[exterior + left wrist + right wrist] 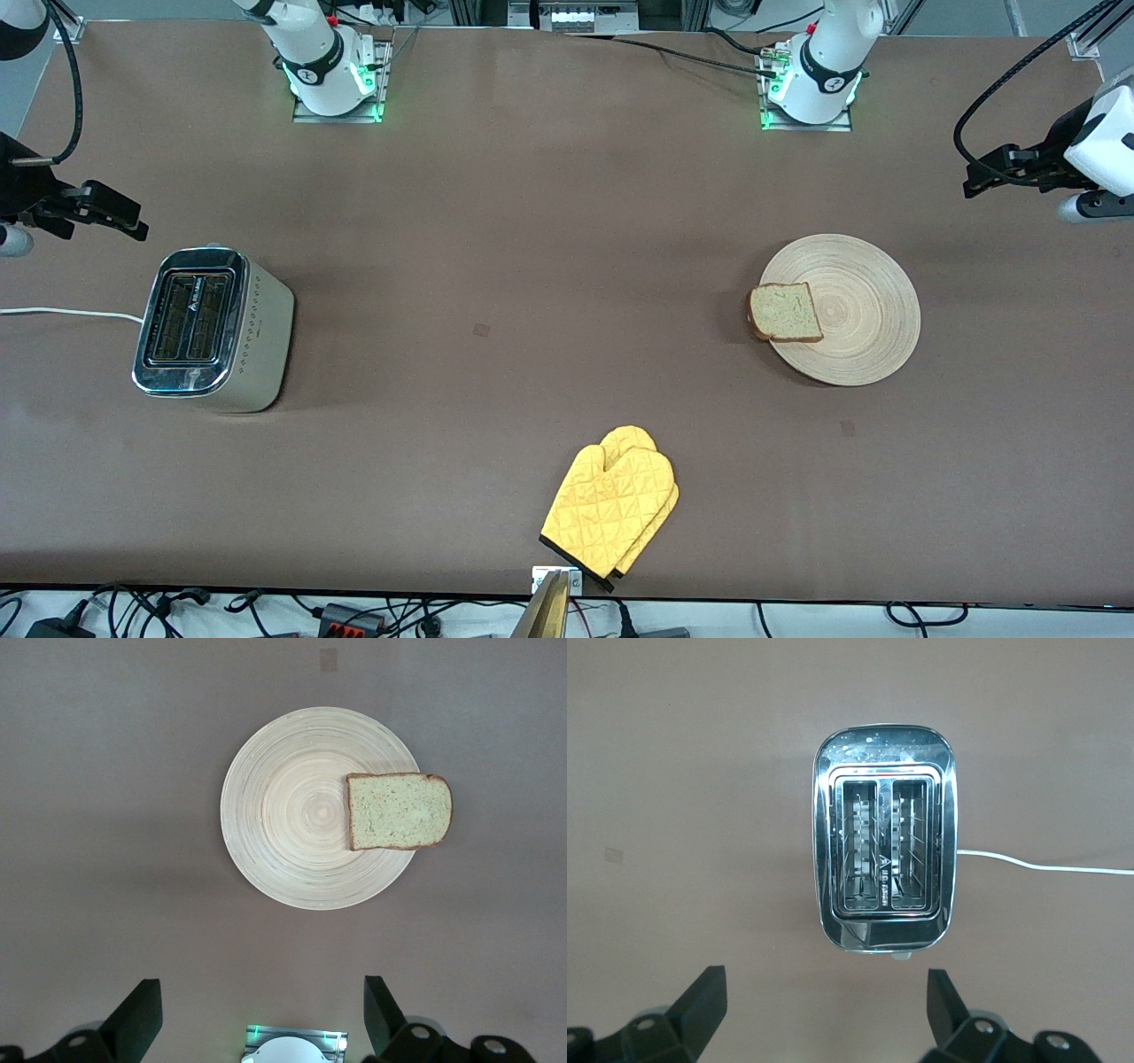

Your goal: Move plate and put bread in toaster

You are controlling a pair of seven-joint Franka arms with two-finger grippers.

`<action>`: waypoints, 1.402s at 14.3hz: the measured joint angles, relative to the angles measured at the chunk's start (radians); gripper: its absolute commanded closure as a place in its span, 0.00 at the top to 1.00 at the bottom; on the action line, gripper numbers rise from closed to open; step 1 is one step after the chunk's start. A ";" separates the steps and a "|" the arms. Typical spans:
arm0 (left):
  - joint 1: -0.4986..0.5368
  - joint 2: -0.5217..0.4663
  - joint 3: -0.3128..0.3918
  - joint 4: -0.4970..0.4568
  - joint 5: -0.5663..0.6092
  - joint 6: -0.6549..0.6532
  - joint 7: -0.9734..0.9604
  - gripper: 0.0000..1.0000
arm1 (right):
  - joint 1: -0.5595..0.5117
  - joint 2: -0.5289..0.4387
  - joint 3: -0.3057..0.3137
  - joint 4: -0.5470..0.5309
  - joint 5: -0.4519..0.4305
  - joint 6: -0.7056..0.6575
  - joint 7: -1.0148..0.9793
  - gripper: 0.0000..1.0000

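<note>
Tabletop [532, 266] of plain brown covering fills the front view, with cables trailing along the edge nearest the camera. At the right arm's end the right gripper [111, 213] hangs in the air, fingers [700, 1001] spread wide and empty. The toaster [213, 330] stands upright near it, both slots empty, its white cord [62, 312] running off that end. Mid-table, close to the camera's edge, lies a yellow oven mitt [611, 509]. Toward the left arm's end sits the plate [855, 310]; the bread [784, 312] lies flat across its rim, overhanging toward the toaster. The left gripper [983, 173] hangs above that end, fingers [137, 1014] apart, holding nothing.
</note>
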State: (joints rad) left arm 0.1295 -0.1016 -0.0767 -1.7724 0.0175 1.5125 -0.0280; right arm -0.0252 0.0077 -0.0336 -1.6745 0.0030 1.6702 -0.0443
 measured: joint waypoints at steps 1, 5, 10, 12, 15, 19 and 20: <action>0.000 0.000 0.000 0.000 0.000 0.000 0.000 1.00 | 0.000 0.000 0.000 0.000 0.000 0.000 0.000 1.00; 0.000 0.000 0.000 0.000 0.000 0.000 0.000 1.00 | 0.000 0.000 0.000 0.002 0.000 0.004 0.000 1.00; 0.000 0.000 0.000 0.000 0.000 0.000 0.000 1.00 | 0.000 0.000 0.000 0.010 0.000 0.006 0.000 1.00; 0.000 0.000 0.000 0.000 0.000 0.000 0.000 1.00 | 0.000 0.000 0.000 0.012 0.000 0.006 0.000 1.00; 0.000 0.000 0.000 0.000 0.000 0.000 0.000 1.00 | 0.000 0.000 0.000 0.013 0.000 0.006 0.000 1.00; 0.041 0.032 0.002 -0.004 -0.048 0.002 0.000 1.00 | 0.000 0.000 0.000 0.013 0.000 0.005 0.000 1.00; 0.075 0.057 0.002 -0.003 -0.079 0.007 0.005 1.00 | 0.000 0.000 0.000 0.013 0.000 0.006 0.000 1.00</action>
State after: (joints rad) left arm 0.2046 -0.0449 -0.0742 -1.7754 -0.0612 1.5196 -0.0232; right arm -0.0253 0.0074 -0.0336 -1.6619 0.0030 1.6757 -0.0443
